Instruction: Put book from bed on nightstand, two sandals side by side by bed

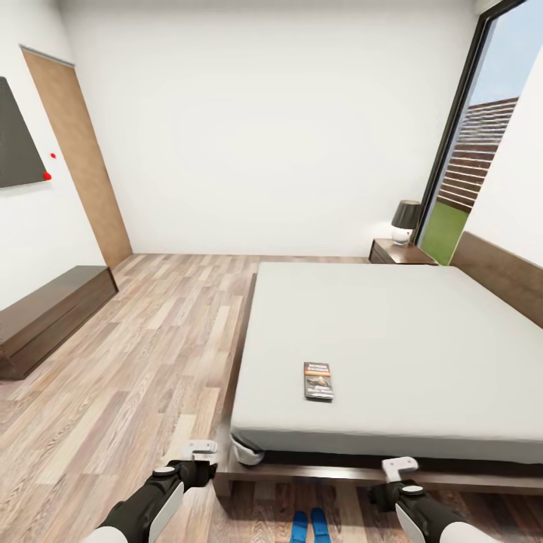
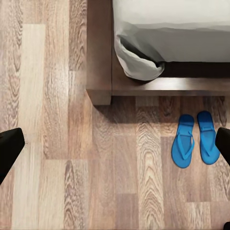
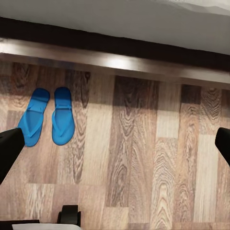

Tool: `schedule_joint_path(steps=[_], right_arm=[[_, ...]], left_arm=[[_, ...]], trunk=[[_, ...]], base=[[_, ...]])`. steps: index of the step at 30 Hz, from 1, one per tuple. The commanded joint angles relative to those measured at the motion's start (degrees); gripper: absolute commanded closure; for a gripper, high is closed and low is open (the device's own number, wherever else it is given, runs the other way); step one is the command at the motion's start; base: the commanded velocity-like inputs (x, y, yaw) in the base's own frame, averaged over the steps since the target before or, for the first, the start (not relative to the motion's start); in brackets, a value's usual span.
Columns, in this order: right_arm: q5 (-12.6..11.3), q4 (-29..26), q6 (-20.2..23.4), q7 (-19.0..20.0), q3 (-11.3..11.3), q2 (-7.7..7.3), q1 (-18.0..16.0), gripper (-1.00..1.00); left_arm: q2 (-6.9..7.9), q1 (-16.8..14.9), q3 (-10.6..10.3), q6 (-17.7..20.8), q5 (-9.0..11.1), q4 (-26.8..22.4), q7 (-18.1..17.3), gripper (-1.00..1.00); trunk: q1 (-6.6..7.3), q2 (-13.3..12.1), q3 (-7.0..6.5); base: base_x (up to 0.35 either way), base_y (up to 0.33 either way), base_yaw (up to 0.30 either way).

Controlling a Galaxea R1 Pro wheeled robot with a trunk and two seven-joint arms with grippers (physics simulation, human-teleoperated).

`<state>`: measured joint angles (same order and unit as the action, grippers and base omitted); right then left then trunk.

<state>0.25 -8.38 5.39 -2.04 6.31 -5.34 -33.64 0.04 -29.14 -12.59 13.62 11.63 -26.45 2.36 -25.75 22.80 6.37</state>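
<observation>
Bedroom, seen from the side of the bed (image 1: 392, 332).
Your left pincer (image 2: 115, 143) and right pincer (image 3: 115, 148) hang wide open, empty; the book (image 1: 318, 380) lies on the mattress, the sandals (image 2: 195, 139) paired on the floor beside the frame.

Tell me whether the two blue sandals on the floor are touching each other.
Apart. The left wrist view shows a thin strip of wood floor between the left sandal and the right sandal along their whole length; they lie side by side beside the bed frame.
</observation>
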Motion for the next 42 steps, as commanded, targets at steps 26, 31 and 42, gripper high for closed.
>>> schedule_joint_path(steps=[26, 31, 42], right_arm=[[0.39, 0.02, -0.29, 0.14, 0.65, -0.38, 1.48, -1.00], [0.39, 0.02, -0.29, 0.14, 0.65, -0.38, 1.48, -1.00], [0.39, 0.02, -0.29, 0.14, 0.65, -0.38, 1.48, -1.00]], left_arm=[[0.18, -0.02, -0.25, -1.42, 0.41, 0.77, 0.19, -1.00], [0.18, -0.02, -0.25, -1.42, 0.41, 0.77, 0.19, -1.00], [0.18, -0.02, -0.25, -1.42, 0.41, 0.77, 0.19, -1.00]], trunk=[[-0.03, 0.12, 0.12], [-0.03, 0.12, 0.12], [-0.03, 0.12, 0.12]], base=[[0.000, 0.128, -0.079], [0.000, 0.000, 0.000], [0.000, 0.000, 0.000]])
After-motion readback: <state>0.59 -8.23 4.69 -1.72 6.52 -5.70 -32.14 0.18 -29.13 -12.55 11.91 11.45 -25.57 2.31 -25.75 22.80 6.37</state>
